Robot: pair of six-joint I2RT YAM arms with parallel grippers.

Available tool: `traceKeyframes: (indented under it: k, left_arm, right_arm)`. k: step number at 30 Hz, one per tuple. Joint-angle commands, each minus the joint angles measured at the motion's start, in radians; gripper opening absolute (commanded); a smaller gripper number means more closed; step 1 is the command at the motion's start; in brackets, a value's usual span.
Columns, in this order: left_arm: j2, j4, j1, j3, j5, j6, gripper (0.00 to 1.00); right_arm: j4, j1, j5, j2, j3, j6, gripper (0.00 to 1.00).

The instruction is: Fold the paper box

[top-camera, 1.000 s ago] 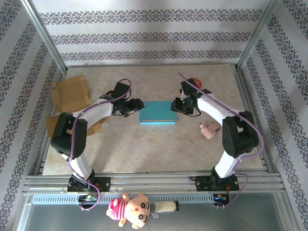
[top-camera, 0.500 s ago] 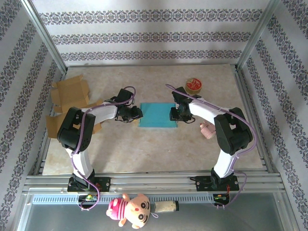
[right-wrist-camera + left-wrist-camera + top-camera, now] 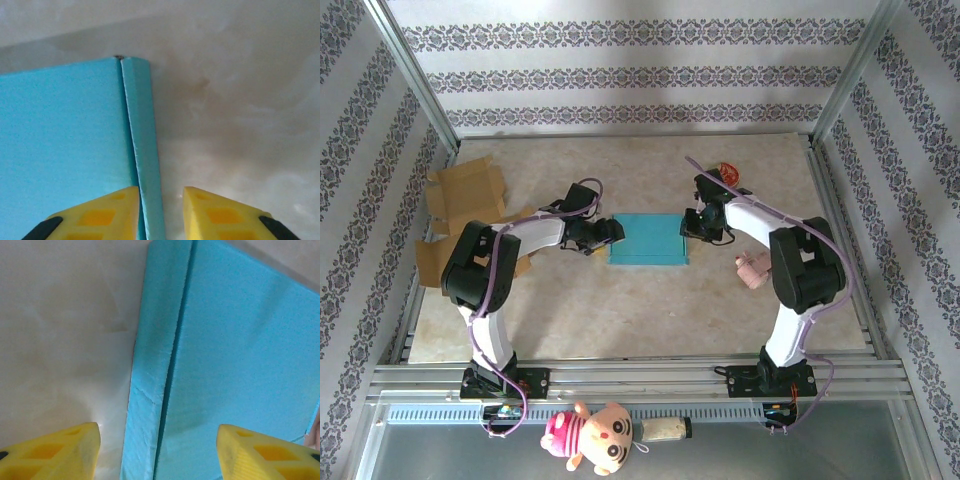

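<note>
The paper box lies flat in the middle of the table, between my two arms. It is a smooth, matte turquoise rectangle with a narrow folded strip along each short side. Up close the card has a fine grain, and the left strip shows a faint crease near its lower end. The table top is pale and marble-patterned, with a soft sheen.

At the table's left edge lie flattened sheets of brown cardboard, their flaps spread out.

The left gripper sits over the box's left edge. Its yellow wedge-shaped fingers are spread wide, one above bare table and one above the turquoise panel, holding nothing.

The right gripper is at the box's right edge with its jaws only narrowly parted. The folded strip runs into the gap between them, and I can see bare table between the strip and the outer finger, so I read it as not clamped.

A small pink toy rests near the right arm. A round reddish object sits beyond that arm, partly hidden by it.
</note>
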Motion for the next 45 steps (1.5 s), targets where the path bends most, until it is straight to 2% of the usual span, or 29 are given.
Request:
traceKeyframes:
  k: [1,4,7,13,18,23,25,31,34,40,45]
  left_arm:
    - [0.015,0.070,0.006,-0.013,0.058,-0.039,0.65]
    - [-0.007,0.060,0.007,-0.020,0.053,-0.038,0.68]
    - [-0.042,0.037,0.016,-0.030,0.040,-0.037,0.72]
    - [-0.143,0.052,0.041,-0.066,0.015,-0.059,0.78]
    - [-0.125,0.123,0.044,-0.051,0.087,-0.097,0.80]
    - [-0.054,0.271,0.043,-0.050,0.182,-0.191,0.82]
    - [-0.030,0.319,0.040,-0.043,0.211,-0.218,0.77]
    - [0.015,0.342,0.018,-0.013,0.243,-0.232,0.36]
    - [0.019,0.334,0.015,-0.016,0.239,-0.237,0.25]
    - [-0.004,0.245,0.015,0.005,0.188,-0.195,0.21]
    - [-0.030,0.133,0.015,0.051,0.146,-0.159,0.21]
  right_arm:
    - [0.029,-0.008,-0.062,0.023,-0.028,0.016,0.19]
    - [0.057,-0.032,-0.091,0.025,-0.060,0.014,0.10]
    - [0.082,-0.064,-0.138,0.025,-0.086,-0.004,0.06]
    - [0.100,-0.124,-0.192,0.037,-0.125,-0.072,0.04]
    - [0.115,-0.145,-0.234,0.037,-0.130,-0.083,0.06]
    - [0.121,-0.146,-0.245,0.032,-0.130,-0.075,0.07]
    - [0.121,-0.146,-0.252,0.031,-0.128,-0.069,0.08]
    - [0.157,-0.137,-0.329,0.013,-0.130,-0.014,0.10]
    - [0.184,-0.125,-0.368,-0.010,-0.128,0.037,0.10]
    - [0.248,-0.075,-0.469,-0.029,-0.115,0.127,0.12]
    - [0.237,-0.080,-0.456,-0.084,-0.105,0.139,0.16]
